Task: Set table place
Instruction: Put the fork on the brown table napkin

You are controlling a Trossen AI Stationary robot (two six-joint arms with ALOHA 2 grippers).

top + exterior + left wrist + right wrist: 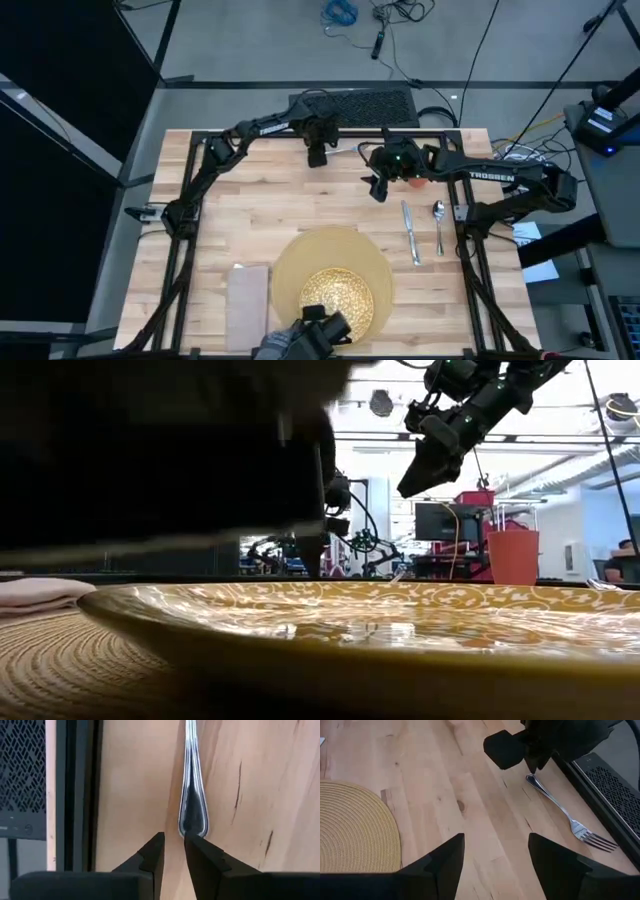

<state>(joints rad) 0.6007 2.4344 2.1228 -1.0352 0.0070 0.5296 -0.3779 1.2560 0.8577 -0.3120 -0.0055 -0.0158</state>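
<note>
The silver fork (563,813) lies flat on the table (250,210) along its far edge, by the black frame. My left gripper (174,840) points down just short of the fork's handle end (192,820); its fingers stand a narrow gap apart and hold nothing. My right gripper (495,837) hangs wide open above the table's far middle, beside the small orange cup (513,557), which stands upright. The knife (410,232) and spoon (439,225) lie side by side to the right of the tan placemat (300,262). The yellow plate (338,298) rests on the mat. The beige napkin (247,300) lies to its left.
A black frame (190,200) rings the tabletop, and a dark perforated box (370,105) sits just beyond the far edge. A dark device stands at the near edge over the plate. Bare wood lies between the placemat and the far edge.
</note>
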